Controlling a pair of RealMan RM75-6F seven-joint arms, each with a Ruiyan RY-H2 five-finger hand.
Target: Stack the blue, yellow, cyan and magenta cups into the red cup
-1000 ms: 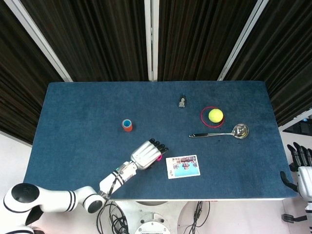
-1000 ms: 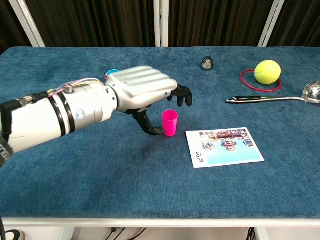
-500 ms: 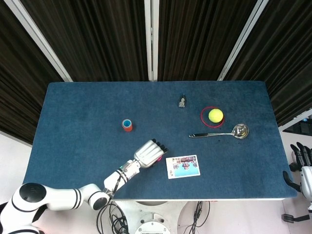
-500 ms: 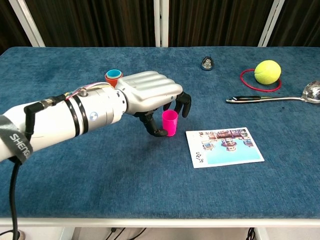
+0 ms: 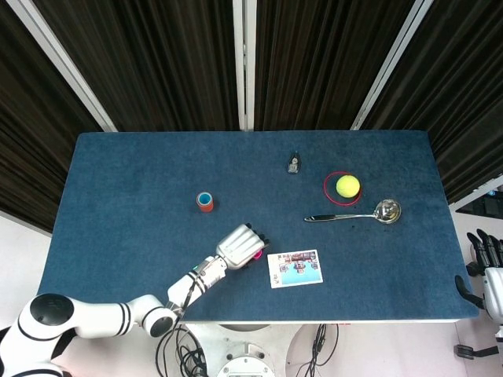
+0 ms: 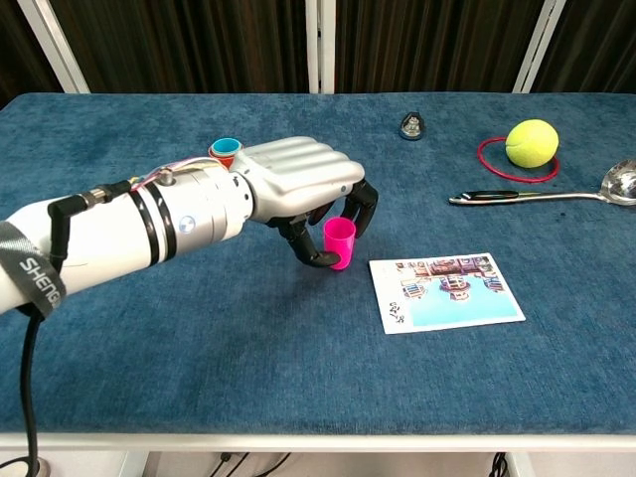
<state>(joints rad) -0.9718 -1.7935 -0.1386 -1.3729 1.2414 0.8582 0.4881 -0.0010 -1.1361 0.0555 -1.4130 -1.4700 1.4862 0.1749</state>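
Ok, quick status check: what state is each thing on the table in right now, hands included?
left hand: fingers curled around the magenta cup, gripping it
magenta cup: upright, mouth up, slightly tilted, in the left hand
red cup: upright on the table, cyan cup nested inside
right hand: off the table's right edge, holding nothing, fingers apart
tennis ball: resting inside the red ring
ladle: lying flat
picture card: lying face up
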